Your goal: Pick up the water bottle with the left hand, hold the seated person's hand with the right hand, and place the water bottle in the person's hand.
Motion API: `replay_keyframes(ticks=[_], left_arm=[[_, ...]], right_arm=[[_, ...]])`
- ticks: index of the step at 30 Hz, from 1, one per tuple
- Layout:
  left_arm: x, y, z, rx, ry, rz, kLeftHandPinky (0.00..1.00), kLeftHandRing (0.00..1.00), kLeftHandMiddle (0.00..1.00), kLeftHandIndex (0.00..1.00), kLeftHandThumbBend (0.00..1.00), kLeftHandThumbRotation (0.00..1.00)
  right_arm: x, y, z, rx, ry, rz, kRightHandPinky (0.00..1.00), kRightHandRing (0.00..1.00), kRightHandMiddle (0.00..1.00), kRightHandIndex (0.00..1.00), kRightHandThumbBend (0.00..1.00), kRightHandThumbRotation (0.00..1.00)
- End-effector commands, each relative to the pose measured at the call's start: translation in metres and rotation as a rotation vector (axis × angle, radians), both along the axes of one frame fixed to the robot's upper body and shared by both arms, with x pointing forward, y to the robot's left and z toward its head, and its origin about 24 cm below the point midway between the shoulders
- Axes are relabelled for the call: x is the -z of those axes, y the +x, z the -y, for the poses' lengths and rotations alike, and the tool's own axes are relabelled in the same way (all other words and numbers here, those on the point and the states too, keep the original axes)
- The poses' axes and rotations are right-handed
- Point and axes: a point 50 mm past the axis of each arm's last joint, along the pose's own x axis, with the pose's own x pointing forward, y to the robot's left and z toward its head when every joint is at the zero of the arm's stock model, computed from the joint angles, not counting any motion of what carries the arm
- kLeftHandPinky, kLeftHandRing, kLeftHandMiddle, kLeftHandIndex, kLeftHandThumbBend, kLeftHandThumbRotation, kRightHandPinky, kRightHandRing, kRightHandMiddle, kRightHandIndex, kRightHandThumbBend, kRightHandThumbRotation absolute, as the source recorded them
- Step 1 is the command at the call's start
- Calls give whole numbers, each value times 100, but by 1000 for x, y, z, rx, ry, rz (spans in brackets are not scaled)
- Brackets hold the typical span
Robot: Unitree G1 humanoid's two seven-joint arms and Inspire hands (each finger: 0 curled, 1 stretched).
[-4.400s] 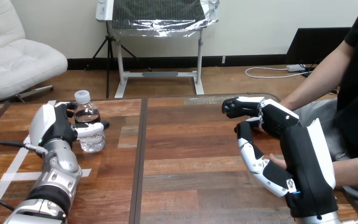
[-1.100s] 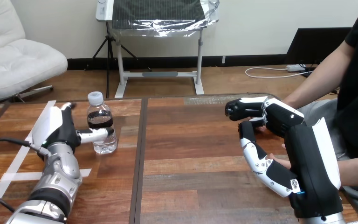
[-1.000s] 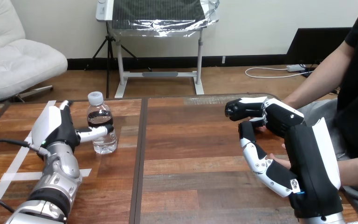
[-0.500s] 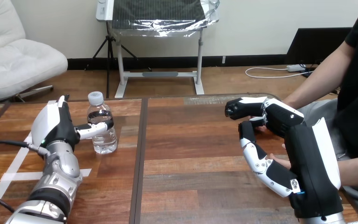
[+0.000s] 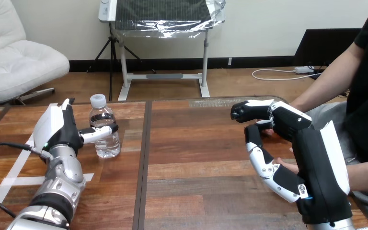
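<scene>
One water bottle [image 5: 104,130] stood upright at the table's [image 5: 196,148] 9 o'clock; of two robot hands, the left hand [image 5: 57,127], at the bottle's 9 o'clock, stood open by it, thumb across its front; the right hand [image 5: 316,158], at 3 o'clock, stood upright beside the person's hand [image 5: 287,166]; its grasp cannot be told.

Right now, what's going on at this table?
The left robot hand is against the bottle, which stands upright on the table. The right robot hand is at the right side, in front of the person's hand, mostly hiding it; whether it holds that hand cannot be told. The bottle is not yet handed over.
</scene>
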Motion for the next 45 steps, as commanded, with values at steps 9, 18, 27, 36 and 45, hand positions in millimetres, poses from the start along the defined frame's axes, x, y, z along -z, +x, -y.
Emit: replay_keyframes(ticks=[9,18,27,36,45], left_arm=[[-38,26,14,75,64,101,82,90,93,93,87,42],[-38,27,15,85,68,95,80,89,92,91,87,41],[-40,29,22,102,49,112,78,87,90,89,85,37],[-44,31,28,134,68,117,76,86,90,88,84,36],[-45,33,33,149,67,119,75,85,89,89,85,37]], right_arm=[[-12,3,-1,4,7,77,53,66,69,59,19,0],[-12,3,0,16,5,78,52,64,69,59,21,0],[-11,2,0,19,7,76,51,63,68,59,22,0],[-11,2,1,21,-1,78,51,63,68,59,22,0],[-10,2,1,22,8,72,51,63,68,59,23,0]])
